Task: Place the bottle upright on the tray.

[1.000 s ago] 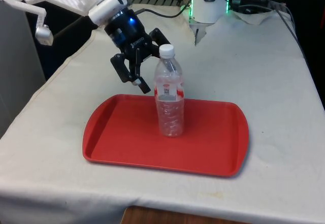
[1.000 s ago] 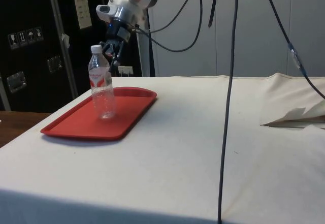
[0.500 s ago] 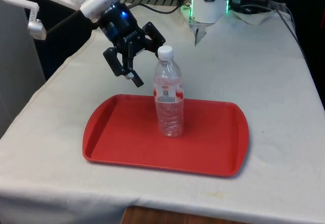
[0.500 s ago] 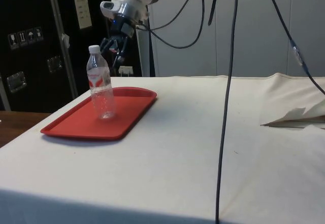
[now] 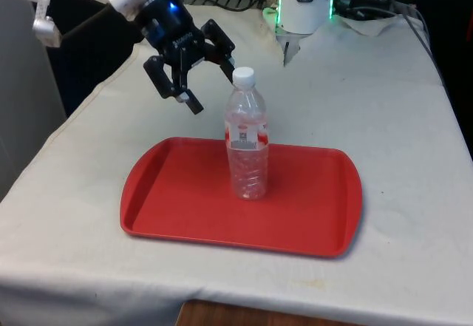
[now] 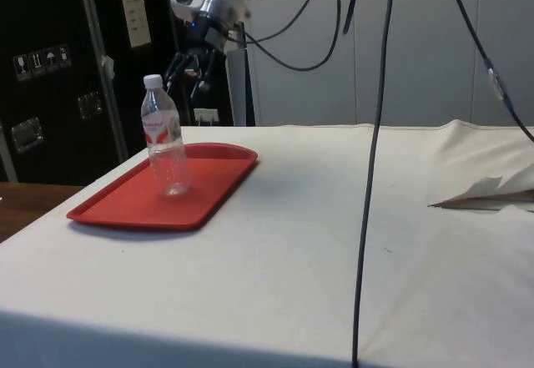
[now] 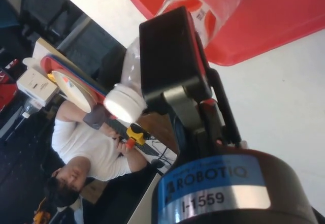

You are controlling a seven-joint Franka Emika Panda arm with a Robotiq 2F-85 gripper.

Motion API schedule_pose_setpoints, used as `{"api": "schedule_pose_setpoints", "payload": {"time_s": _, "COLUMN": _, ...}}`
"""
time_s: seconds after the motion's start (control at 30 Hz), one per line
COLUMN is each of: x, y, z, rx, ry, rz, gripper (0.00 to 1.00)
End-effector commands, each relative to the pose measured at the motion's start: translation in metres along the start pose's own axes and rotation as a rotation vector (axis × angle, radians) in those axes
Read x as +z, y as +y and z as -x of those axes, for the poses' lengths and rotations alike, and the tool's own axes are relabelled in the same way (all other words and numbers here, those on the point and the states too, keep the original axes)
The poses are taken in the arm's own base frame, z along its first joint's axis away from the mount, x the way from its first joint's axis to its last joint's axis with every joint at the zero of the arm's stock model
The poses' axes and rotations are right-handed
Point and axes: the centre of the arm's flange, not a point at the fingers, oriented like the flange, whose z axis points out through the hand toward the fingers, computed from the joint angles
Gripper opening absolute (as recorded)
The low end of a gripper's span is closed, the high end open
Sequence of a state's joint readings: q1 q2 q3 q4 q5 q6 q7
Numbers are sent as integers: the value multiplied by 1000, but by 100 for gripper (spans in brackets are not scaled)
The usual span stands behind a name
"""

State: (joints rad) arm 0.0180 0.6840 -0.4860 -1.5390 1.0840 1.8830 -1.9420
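**A:** Where's your bottle (image 5: 247,148) right now?

**B:** You've got it standing upright on the red tray (image 5: 177,208), roughly at the tray's middle and a bit toward the far rim. It's clear plastic with a white cap (image 5: 244,76) and a red-and-white label. In the side view the bottle (image 6: 166,144) also stands straight, its base on the tray (image 6: 117,209), nothing leaning on it.

**A:** And your gripper?

**B:** Your gripper (image 5: 205,75) hangs in the air to the front view's left of the cap, at about cap height and a little beyond it, tilted. Its two black fingers (image 5: 191,104) are spread wide with nothing between them, and neither touches the bottle. In the side view the gripper (image 6: 188,68) sits above and behind the cap, apart from it.

**A:** What does your wrist camera give you?

**B:** You see one black finger (image 7: 170,56) in front of the bottle (image 7: 213,0), the cap (image 7: 123,104) just beside it, and the tray (image 7: 284,26) on the white cloth (image 7: 284,127). A person in a white shirt (image 7: 96,148) sits beyond the table edge, holding something small and yellow.

**A:** Anything else on your table?

**B:** The white cloth is rumpled and torn well away from the tray in the side view.
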Motion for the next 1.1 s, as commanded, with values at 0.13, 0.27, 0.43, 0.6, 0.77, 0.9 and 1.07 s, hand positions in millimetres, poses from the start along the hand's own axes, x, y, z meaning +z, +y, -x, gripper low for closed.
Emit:
{"api": "schedule_pose_setpoints", "payload": {"time_s": 0.13, "x": -8, "y": -4, "z": -2, "rx": -3, "ry": 8, "rz": 3, "gripper": 100}}
{"api": "schedule_pose_setpoints", "payload": {"time_s": 0.27, "x": -15, "y": -9, "z": -3, "rx": -7, "ry": 4, "rz": 7, "gripper": 100}}
{"api": "schedule_pose_setpoints", "payload": {"time_s": 0.43, "x": -25, "y": -14, "z": -7, "rx": -11, "ry": 9, "rz": 9, "gripper": 100}}
{"api": "schedule_pose_setpoints", "payload": {"time_s": 0.6, "x": -33, "y": -19, "z": -9, "rx": -14, "ry": 11, "rz": 12, "gripper": 100}}
{"api": "schedule_pose_setpoints", "payload": {"time_s": 0.77, "x": -39, "y": -22, "z": -12, "rx": -20, "ry": 11, "rz": 16, "gripper": 100}}
{"api": "schedule_pose_setpoints", "payload": {"time_s": 0.9, "x": -46, "y": -24, "z": -15, "rx": -27, "ry": 10, "rz": 21, "gripper": 100}}
{"api": "schedule_pose_setpoints", "payload": {"time_s": 1.07, "x": -52, "y": -26, "z": -18, "rx": -35, "ry": 9, "rz": 26, "gripper": 100}}
